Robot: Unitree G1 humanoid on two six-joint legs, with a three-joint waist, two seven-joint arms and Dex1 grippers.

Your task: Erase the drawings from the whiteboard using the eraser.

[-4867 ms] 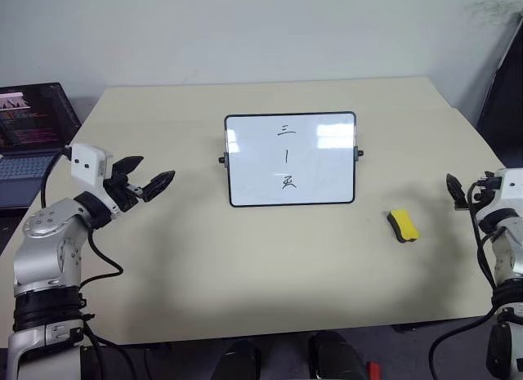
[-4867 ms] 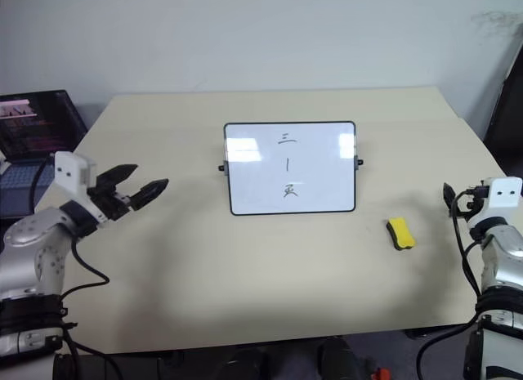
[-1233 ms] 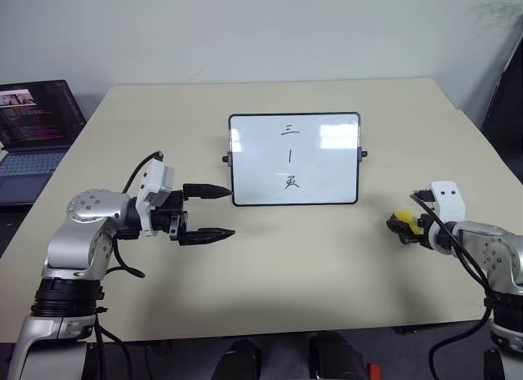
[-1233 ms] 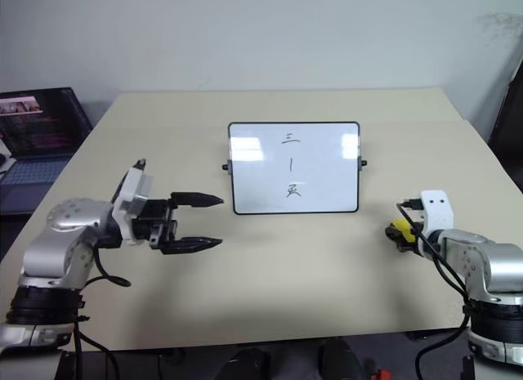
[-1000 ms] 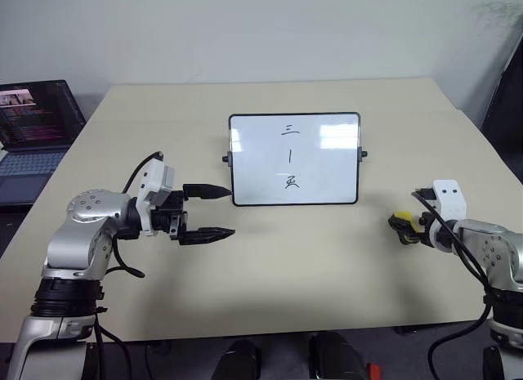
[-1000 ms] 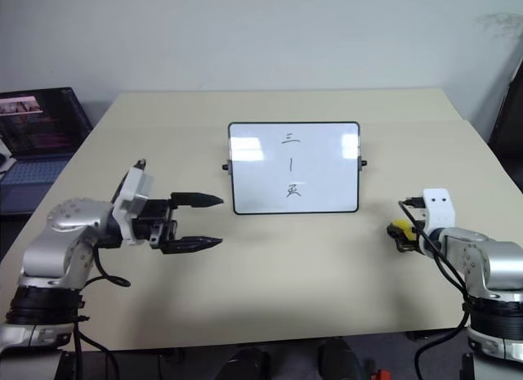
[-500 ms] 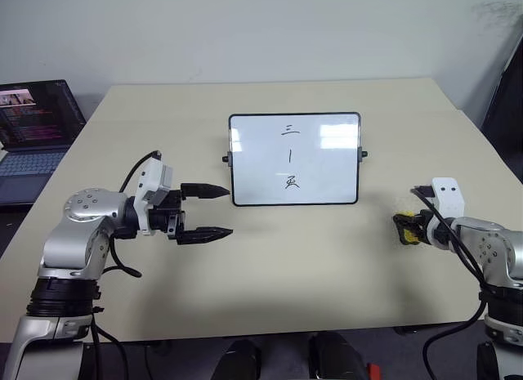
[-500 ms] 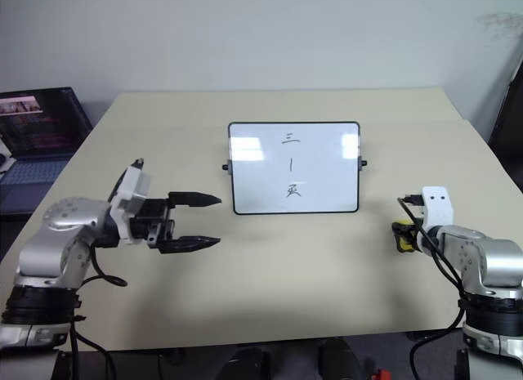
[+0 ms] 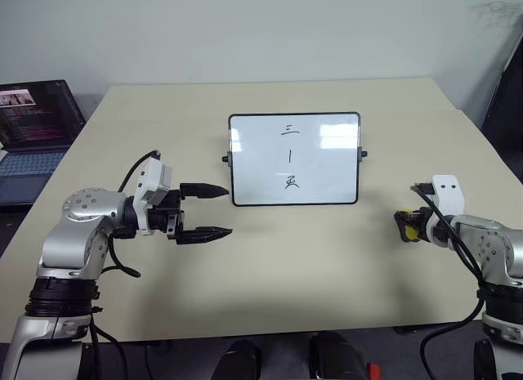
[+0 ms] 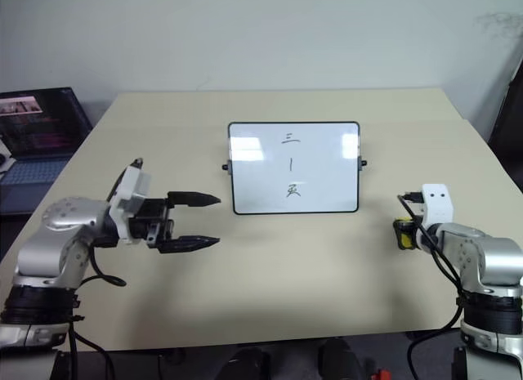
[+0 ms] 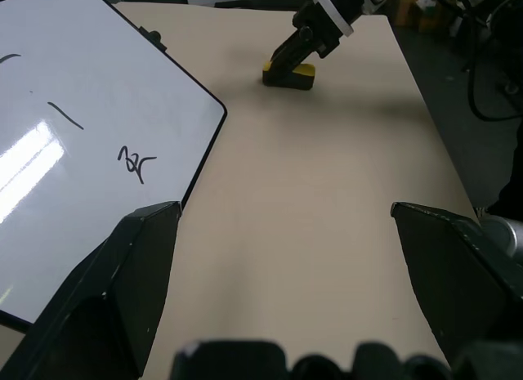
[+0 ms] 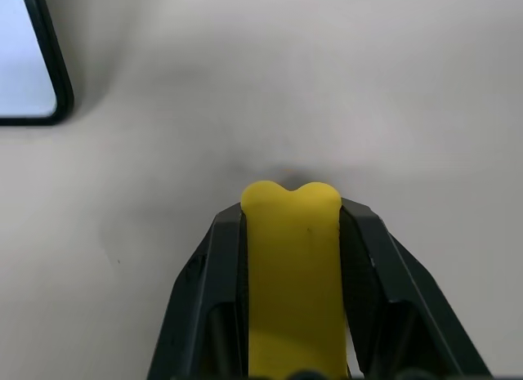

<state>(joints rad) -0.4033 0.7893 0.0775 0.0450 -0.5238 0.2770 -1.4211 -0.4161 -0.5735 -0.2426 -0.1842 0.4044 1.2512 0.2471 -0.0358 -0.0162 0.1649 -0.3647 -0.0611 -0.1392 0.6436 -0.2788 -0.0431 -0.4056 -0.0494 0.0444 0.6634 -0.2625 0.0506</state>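
- The small yellow oblong eraser sat clamped between the right gripper's two black fingers at the right edge of the left eye view, its long axis running along them.
- The glossy white black-framed whiteboard stood at frame centre, up and left of that gripper; its three dark drawings ran down its middle.
- The left gripper, fingers spread wide and empty, hung just left of the board, seemingly not touching it.
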